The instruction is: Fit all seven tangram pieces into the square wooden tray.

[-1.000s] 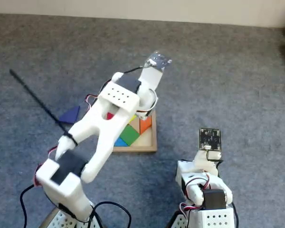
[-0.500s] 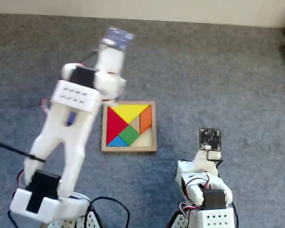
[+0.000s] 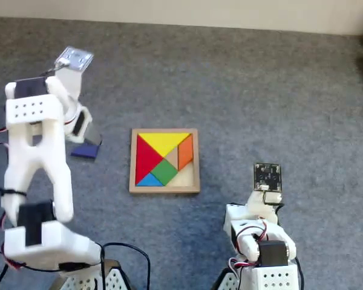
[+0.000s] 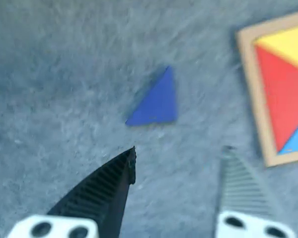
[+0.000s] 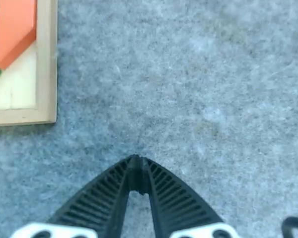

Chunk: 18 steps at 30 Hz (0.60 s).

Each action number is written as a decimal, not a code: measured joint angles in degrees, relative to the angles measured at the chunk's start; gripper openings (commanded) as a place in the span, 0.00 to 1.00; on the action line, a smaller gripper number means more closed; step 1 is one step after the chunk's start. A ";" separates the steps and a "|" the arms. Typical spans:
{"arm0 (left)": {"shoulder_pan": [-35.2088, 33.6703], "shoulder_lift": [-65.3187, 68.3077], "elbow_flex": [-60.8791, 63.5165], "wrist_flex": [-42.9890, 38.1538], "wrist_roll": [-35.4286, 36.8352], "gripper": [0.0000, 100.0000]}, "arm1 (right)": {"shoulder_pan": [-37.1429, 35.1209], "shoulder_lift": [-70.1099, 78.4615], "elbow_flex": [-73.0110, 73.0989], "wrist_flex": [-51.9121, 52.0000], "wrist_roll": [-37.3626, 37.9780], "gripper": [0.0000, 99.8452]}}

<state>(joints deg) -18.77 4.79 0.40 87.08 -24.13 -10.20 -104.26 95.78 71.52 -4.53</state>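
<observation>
The square wooden tray (image 3: 195,162) lies mid-table holding yellow (image 3: 163,143), red (image 3: 146,160), green (image 3: 164,171), light blue and orange (image 3: 185,153) pieces; its near-right corner shows bare wood. A dark blue triangle (image 3: 85,151) lies flat on the carpet left of the tray. My left gripper (image 4: 181,154) hovers open just short of that blue triangle (image 4: 156,101), nothing between its fingers; the tray's edge (image 4: 246,74) sits off to one side. My right gripper (image 5: 137,166) is shut and empty over bare carpet, close to the tray's corner (image 5: 45,74).
Grey carpet covers the whole table. The left arm (image 3: 36,151) stretches along the left side. The right arm (image 3: 260,238) stays folded at the near right, a short way from the tray.
The left arm has swung from above the tray over to the far left, ending above the blue triangle; the tray is uncovered now. The right arm has not moved.
</observation>
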 measured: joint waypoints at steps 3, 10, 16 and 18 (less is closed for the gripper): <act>-2.20 6.42 0.00 -3.25 -5.27 0.33 | 0.00 0.00 0.00 0.00 0.00 0.00; -3.69 18.73 0.00 -13.89 -13.36 0.33 | 0.00 0.00 0.00 0.00 0.00 0.00; -3.78 21.01 0.00 -17.58 -16.09 0.33 | 0.00 0.00 0.00 0.00 0.00 0.00; -3.69 21.10 0.00 -18.46 -17.32 0.33 | 0.00 0.00 0.00 0.00 0.00 0.00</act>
<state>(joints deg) -22.46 25.89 0.40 68.62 -41.45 -10.20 -104.26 95.78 71.52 -4.53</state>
